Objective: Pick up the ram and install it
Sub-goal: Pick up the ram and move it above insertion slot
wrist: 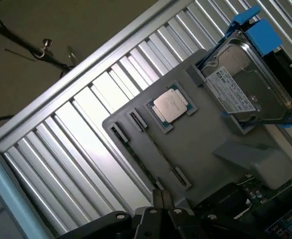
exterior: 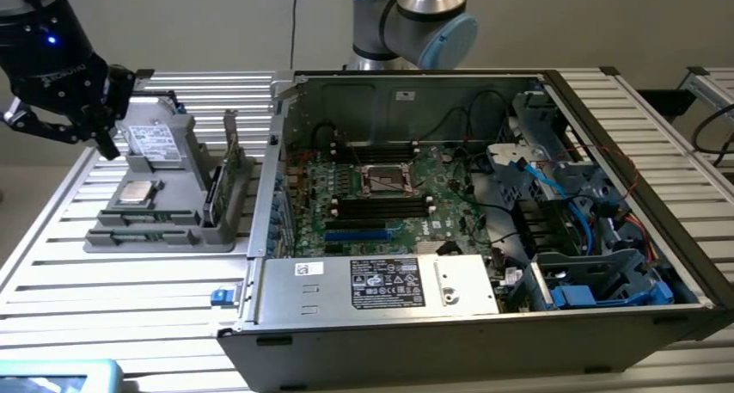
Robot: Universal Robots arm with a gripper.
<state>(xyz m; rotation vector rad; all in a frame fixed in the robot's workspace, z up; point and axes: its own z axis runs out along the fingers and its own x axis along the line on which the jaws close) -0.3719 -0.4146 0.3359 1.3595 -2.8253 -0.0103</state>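
One computer case (exterior: pixel 344 359), one gray holder (exterior: pixel 172 231), one drive (exterior: pixel 150 141), one processor (exterior: pixel 137 192), two ram sticks (exterior: pixel 241 182).

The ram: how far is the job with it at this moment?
Done: nothing yet; the ram stands in the gray tray. In hand: the pincer hovers above that tray, apart from the ram. Left: the pickup and the install; the black slots on the motherboard look empty.

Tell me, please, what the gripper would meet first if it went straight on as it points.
The gripper would likely hit the gray tray near the drive; depth is unclear.
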